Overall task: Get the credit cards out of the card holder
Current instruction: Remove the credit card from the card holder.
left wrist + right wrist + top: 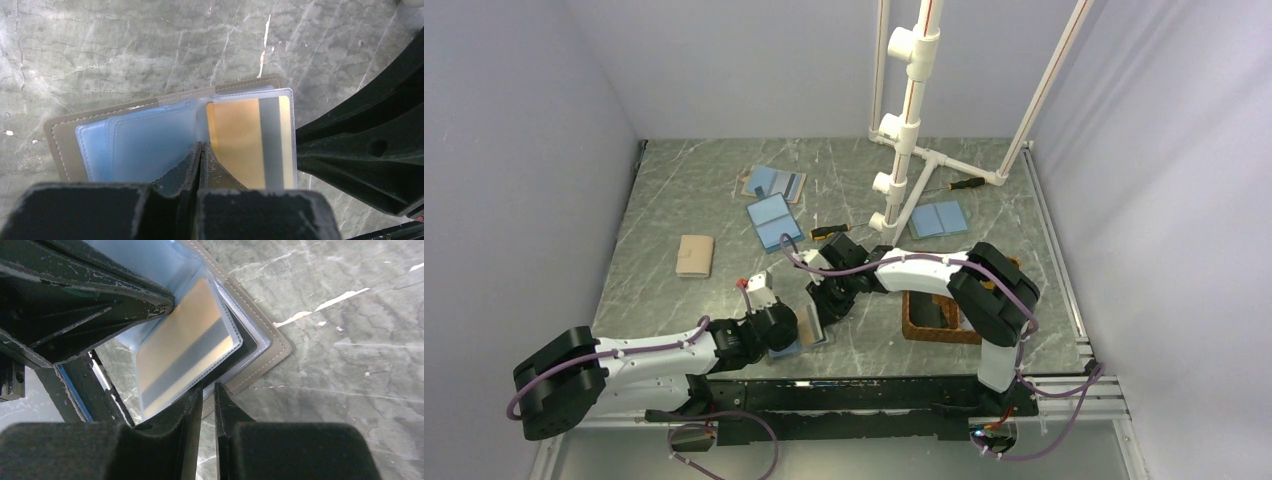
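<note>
Soft, even overhead light casts faint shadows on the surface point(684, 190), the credit card point(185, 340) shows mild sheen (wrist views' near edges blur).

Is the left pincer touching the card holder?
Touching. Left wrist view: the left pincer, shut, presses the card holder at its blue inner fold.

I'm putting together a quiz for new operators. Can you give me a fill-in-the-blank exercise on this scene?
1. The credit card showing through the clear sleeve is ___ with a grey stripe.
2. The left gripper is ___ on the card holder.
3. The wicker tray lies beside the ___ arm.
Missing words: gold; shut; right.
</note>
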`<state>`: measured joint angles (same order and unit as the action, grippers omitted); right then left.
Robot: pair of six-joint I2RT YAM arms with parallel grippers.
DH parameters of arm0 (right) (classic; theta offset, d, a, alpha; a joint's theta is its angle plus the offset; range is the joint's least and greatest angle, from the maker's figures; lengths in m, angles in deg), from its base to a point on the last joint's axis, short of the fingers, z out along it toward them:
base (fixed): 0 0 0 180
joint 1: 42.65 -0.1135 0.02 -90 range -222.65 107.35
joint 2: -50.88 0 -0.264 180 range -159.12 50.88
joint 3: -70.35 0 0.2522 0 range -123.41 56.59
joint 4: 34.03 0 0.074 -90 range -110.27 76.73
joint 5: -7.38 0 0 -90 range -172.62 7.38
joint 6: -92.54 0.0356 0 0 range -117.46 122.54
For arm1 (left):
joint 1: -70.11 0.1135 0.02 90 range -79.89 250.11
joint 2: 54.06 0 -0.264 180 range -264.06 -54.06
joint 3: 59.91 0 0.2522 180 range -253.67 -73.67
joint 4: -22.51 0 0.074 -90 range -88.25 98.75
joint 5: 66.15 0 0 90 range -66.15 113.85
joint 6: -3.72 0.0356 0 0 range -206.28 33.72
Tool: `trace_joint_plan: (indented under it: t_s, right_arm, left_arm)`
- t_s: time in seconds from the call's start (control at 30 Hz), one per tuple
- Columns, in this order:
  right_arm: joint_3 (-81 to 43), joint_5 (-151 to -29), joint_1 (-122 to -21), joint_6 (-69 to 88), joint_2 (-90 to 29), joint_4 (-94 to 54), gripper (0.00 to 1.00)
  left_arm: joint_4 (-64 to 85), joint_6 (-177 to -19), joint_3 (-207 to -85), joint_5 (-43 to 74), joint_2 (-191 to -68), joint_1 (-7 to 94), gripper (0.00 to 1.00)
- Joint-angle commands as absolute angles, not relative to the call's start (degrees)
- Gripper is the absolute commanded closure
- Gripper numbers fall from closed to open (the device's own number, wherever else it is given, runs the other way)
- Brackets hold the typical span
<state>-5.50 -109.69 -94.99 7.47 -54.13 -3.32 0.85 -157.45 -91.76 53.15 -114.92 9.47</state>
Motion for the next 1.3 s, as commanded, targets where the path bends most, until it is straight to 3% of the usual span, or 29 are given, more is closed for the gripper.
trace_joint_plan:
  t_s: [0.0,0.33,0.77,1.0,1.27]
  right_arm:
    - [-7.96,-112.99,-96.55,6.94,-51.62,-3.24,0.83]
    - [-8.36,-114.29,-97.28,8.05,-51.45,-3.17,0.83]
    - [-12.48,-114.84,-96.18,10.11,-54.25,-1.17,0.83]
    - [-15.29,-116.70,-96.19,10.81,-57.52,0.87,0.83]
    - [-15.07,-117.63,-96.18,11.15,-58.20,0.60,0.83]
  left_arm:
    - [3.11,-157.41,-90.17,50.98,-115.67,9.80,0.96]
    - [5.57,-156.05,-88.43,49.32,-112.17,10.22,0.90]
    - [5.32,-152.22,-85.34,45.95,-101.68,10.35,0.55]
    - [3.89,-149.37,-85.56,43.54,-97.28,10.35,0.22]
    - [3.90,-149.56,-84.07,42.63,-93.07,10.35,0.19]
